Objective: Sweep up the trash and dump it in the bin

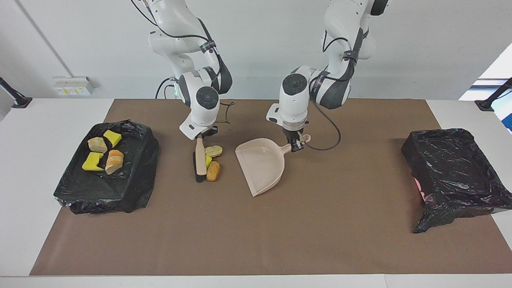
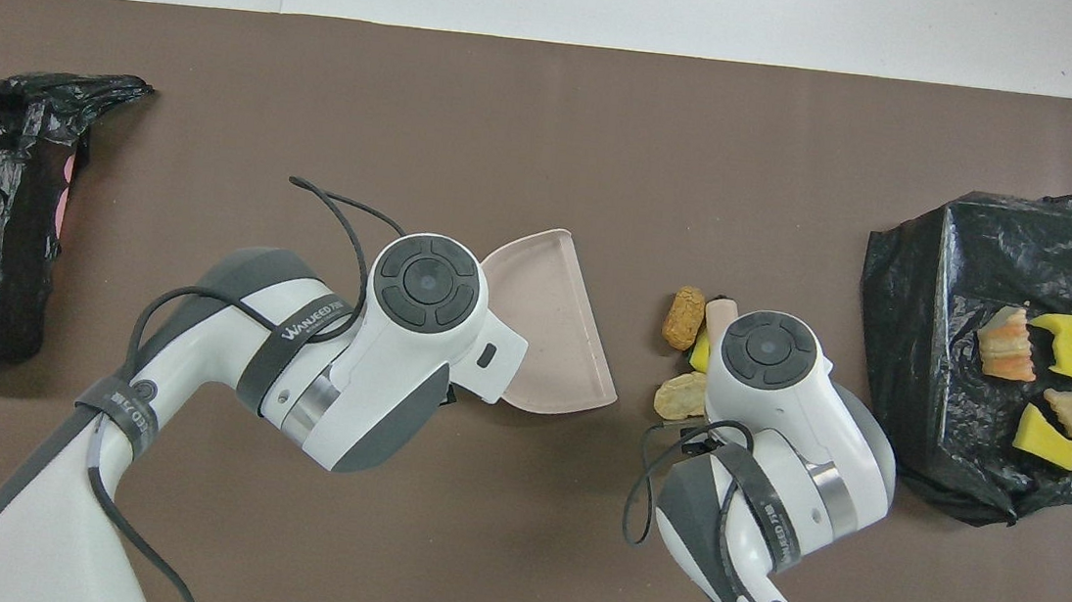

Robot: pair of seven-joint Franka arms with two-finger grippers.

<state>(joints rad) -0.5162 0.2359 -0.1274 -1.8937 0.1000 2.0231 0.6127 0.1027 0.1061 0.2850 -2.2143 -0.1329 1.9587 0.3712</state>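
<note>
Looked matt: brown paper-like mat (image 1: 248, 224); smooth beige plastic dustpan (image 1: 260, 168). Crinkled and glossy: black plastic bin liner (image 1: 460, 168).

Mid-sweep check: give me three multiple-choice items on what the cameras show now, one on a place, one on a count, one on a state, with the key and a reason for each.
1. Where does the brush stand?
A. in the dustpan
B. against the loose trash pieces on the mat
C. on the black bag at the left arm's end

2. How many trash pieces lie loose on the mat?
A. three
B. five
C. seven

3. What is the left gripper doing?
A. hanging open, holding nothing
B. shut on the brush
C. shut on the handle of the dustpan

Key: 1 B, its bristles sit beside the yellow piece. 2 A, yellow, tan piece and orange-brown piece. 3 C, its fingertips pinch the handle.
</note>
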